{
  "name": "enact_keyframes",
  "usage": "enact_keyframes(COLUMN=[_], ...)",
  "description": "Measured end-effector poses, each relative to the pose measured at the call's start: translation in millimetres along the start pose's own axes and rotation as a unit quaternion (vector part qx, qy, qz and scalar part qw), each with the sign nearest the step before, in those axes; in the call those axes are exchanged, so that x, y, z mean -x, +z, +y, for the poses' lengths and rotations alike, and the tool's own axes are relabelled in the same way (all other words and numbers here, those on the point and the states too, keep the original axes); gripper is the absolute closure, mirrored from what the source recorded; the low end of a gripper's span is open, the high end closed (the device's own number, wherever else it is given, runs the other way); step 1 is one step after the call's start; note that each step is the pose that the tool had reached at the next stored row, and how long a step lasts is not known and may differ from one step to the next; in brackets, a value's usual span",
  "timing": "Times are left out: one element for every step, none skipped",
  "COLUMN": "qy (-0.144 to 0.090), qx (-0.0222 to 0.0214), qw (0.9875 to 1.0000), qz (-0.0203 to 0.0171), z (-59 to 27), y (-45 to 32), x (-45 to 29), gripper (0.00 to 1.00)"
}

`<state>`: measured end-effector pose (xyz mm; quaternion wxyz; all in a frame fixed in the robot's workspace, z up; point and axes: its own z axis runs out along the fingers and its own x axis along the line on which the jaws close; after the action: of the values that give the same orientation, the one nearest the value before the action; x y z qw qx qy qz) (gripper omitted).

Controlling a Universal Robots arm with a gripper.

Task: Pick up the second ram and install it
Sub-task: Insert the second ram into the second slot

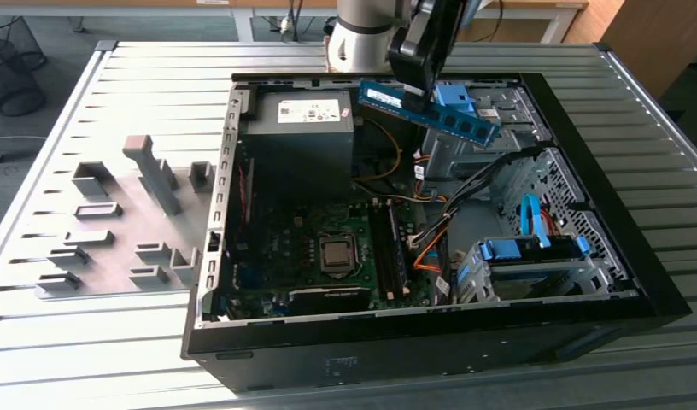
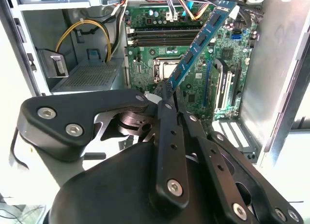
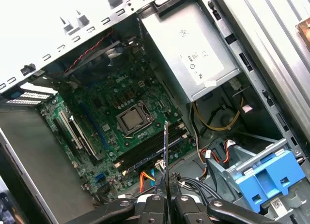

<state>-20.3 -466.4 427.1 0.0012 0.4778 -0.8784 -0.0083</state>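
Looks like a robotics lab or test workshop to me: a slatted aluminium worktop (image 1: 132, 94) carrying grey holding fixtures (image 1: 155, 179) and an opened computer case (image 1: 639, 239), a robot arm (image 1: 360, 38) standing at its far edge, with office desks (image 1: 542, 8) and a wire waste bin (image 1: 13, 64) behind.

The second ram (image 2: 198, 46) is held partway along its length between the jaws.
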Motion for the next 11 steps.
enact_keyframes(qy=[0.003,0.005,0.006,0.006,0.006,0.006,0.006,0.006,0.006,0.007,0.007], qx=[0.0000,0.0000,0.0000,0.0000,0.0000,-0.0001,0.0000,0.0000,0.0000,0.0000,0.0000], qw=[1.0000,1.0000,1.0000,1.0000,1.0000,1.0000,1.0000,1.0000,1.0000,1.0000,1.0000], qz=[0.0000,-0.0001,-0.0001,-0.0001,-0.0001,-0.0001,-0.0001,-0.0001,-0.0001,-0.0001,-0.0001], z=[0.0,0.0,0.0,0.0,0.0,0.0,0.0,0.0,0.0,0.0,0.0], y=[0.0,0.0,0.0,0.0,0.0,0.0,0.0,0.0,0.0,0.0,0.0], x=[0.0,0.0,0.0,0.0,0.0,0.0,0.0,0.0,0.0,0.0,0.0], gripper=[0.86,0.86,0.86,0.86,0.86,0.86,0.86,0.86,0.86,0.86,0.86])
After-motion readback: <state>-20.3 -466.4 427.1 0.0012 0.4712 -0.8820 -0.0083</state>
